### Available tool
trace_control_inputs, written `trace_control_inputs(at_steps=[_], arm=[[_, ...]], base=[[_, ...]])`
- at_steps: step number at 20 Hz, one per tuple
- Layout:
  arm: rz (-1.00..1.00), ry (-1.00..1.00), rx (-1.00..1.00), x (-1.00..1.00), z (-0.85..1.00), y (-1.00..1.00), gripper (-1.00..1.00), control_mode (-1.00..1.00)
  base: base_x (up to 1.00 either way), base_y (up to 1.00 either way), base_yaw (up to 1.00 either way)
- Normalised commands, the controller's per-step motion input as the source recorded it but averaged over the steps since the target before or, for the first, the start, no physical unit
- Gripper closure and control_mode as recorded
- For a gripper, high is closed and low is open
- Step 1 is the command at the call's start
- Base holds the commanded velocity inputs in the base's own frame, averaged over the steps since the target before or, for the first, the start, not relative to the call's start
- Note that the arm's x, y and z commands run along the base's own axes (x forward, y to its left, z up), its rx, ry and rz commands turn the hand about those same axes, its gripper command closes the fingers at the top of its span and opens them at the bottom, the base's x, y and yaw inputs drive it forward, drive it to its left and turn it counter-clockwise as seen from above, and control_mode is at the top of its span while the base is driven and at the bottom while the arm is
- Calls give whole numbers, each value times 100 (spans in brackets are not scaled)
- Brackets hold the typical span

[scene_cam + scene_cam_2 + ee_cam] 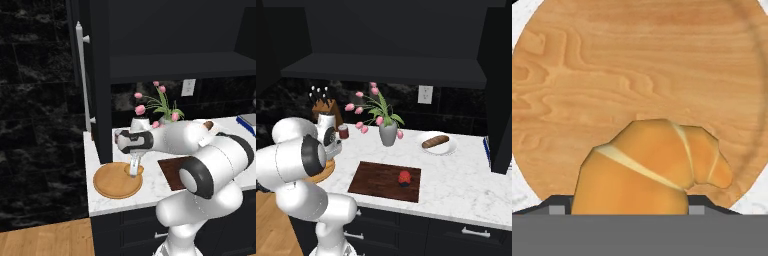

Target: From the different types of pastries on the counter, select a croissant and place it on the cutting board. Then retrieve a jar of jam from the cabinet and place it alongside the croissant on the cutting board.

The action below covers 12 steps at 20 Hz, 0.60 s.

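Observation:
The golden-yellow croissant [647,165] lies on the round light-wood plate [637,60] at the counter's left end. My gripper [134,169] reaches down onto that plate [112,184]. The croissant fills the whole gap between the two dark fingertips [559,205], so the jaws are shut on it. The dark brown cutting board [378,180] lies mid-counter with the small red jar of jam [404,178] standing on it. The darker brown elongated pastry [435,141] rests on a white dish at the back right. The dark cabinet [100,75] hangs above the counter.
A grey vase of pink tulips [388,132], a maroon cylinder [343,132] and a knife block [323,107] stand along the back of the white marble counter [456,180]. A dark shelf [386,70] hangs above. The counter's left edge is just past the plate.

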Motion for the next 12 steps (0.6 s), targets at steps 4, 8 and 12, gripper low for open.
trace_control_inputs(at_steps=[4, 8, 12], arm=[[0, 11, -2, 1, 21, -70, 100, -100], [0, 8, 0, 0, 20, -64, 100, -100], [0, 6, 0, -1, 18, -49, 100, -100]], base=[[0, 0, 0], [0, 0, 0], [0, 0, 0]])
